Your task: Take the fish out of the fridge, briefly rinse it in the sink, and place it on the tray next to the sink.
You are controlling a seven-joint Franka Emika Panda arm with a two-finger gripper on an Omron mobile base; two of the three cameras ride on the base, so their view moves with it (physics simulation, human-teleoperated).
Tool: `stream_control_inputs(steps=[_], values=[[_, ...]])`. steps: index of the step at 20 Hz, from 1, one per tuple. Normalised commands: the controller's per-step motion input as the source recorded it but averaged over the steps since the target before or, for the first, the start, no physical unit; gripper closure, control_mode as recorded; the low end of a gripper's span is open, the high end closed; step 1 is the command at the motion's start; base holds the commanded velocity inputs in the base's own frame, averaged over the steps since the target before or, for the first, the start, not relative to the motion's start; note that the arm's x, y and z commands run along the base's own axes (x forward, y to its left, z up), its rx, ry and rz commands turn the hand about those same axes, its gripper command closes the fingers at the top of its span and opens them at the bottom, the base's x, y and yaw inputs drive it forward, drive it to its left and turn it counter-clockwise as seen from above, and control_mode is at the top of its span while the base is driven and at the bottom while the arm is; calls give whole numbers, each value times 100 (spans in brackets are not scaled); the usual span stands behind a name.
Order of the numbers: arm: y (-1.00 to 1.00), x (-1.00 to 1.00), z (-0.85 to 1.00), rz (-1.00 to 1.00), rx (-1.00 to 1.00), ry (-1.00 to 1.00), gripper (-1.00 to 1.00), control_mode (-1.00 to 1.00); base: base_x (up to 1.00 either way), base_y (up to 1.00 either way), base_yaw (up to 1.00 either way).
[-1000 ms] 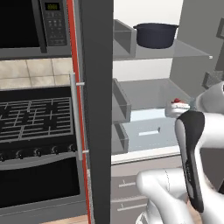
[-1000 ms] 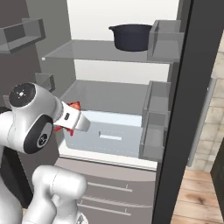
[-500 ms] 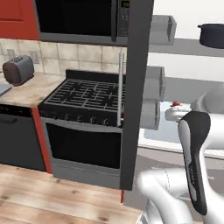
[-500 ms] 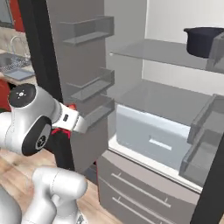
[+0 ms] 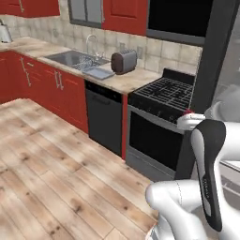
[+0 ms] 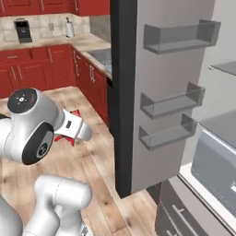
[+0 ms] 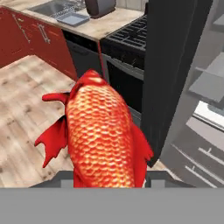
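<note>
The pincer (image 7: 109, 180) is pinching the fish (image 7: 101, 135), whose scaly red-orange body rises between the two dark tips, fins spread to either side. From the right base view, red fins (image 6: 69, 125) peek out beside the white hand, above the wooden floor (image 5: 51, 173). The fridge (image 6: 166, 92) stands open just beside, door bins showing. Well apart along the counter (image 5: 117, 80) lie the sink (image 5: 70, 58), the tray (image 5: 98, 72) beside it, then a toaster (image 5: 123, 62) and the stove (image 5: 164, 93).

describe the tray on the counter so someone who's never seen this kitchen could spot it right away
Find the beige counter running over the red cabinets, left of the black stove. The tray lies flat between the sink and the toaster. Unlike its neighbours, it is a pale grey-blue, low-rimmed rectangle.
</note>
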Motion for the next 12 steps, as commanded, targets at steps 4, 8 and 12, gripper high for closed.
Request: stream_control_inputs(steps=[4,8,12], values=[[0,0,0,0,0,0,100,100,0,14,92],[0,0,0,0,0,0,100,100,71,3,67],[0,0,0,0,0,0,100,100,100,12,16]])
